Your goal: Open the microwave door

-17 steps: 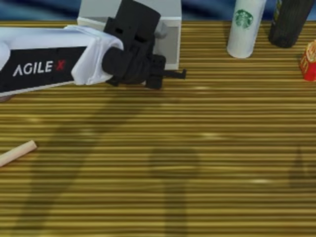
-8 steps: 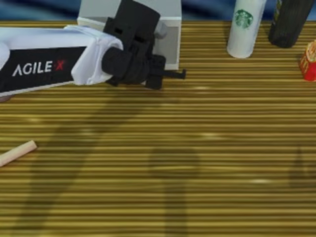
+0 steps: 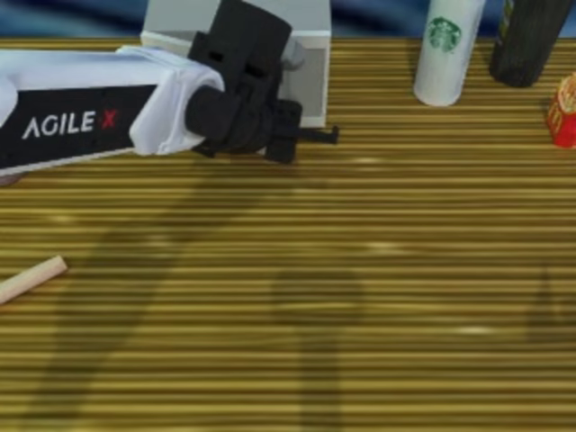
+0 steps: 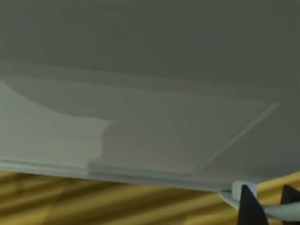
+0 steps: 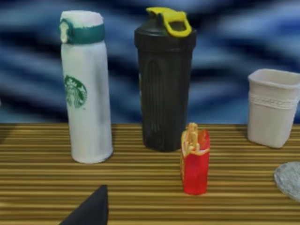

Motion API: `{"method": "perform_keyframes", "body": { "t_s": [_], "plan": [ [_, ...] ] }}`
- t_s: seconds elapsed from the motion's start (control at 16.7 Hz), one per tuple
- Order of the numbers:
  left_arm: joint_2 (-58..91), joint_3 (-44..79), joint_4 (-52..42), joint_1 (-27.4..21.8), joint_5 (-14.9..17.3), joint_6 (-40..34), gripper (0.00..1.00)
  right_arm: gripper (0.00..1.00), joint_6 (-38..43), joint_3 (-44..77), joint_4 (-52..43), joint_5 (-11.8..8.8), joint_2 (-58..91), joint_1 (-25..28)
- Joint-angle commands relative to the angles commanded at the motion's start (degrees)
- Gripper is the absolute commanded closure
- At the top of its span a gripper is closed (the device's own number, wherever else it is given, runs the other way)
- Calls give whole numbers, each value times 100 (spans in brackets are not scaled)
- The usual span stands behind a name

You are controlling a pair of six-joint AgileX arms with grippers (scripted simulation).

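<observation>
Microwave door (image 4: 140,136) seen shut, or nearly so. Left claw (image 3: 310,135) placed at microwave (image 3: 306,54) front; grip state cannot be told. Opening judged undone.

The top view looks straight down on the bench (image 3: 378,297) from high up, its far edge cutting off the microwave (image 3: 310,54), cup (image 3: 447,49) and black bottle (image 3: 531,40). The left wrist view sits very close under the microwave door (image 4: 154,136), facing its panel, with a strip of bench below. The right wrist view is low, near bench level, facing level toward the far edge; it shares the cup (image 5: 86,112), black bottle (image 5: 164,89) and red carton (image 5: 194,161) with the top view (image 3: 563,112)
</observation>
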Motion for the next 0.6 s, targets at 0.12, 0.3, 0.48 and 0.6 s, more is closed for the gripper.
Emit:
{"method": "perform_keyframes", "body": {
  "t_s": [0.12, 0.3, 0.48, 0.6],
  "plan": [
    [0, 0, 0, 0, 0, 0, 100, 0, 0, 0, 0, 0, 0, 0],
    [-27, -45, 17, -20, 83, 36, 100, 0, 0, 0, 0, 0, 0, 0],
    [-146, -184, 99, 46, 193, 207, 100, 0, 0, 0, 0, 0, 0, 0],
    [-192, -280, 128, 87, 256, 305, 100, 0, 0, 0, 0, 0, 0, 0]
  ]
}}
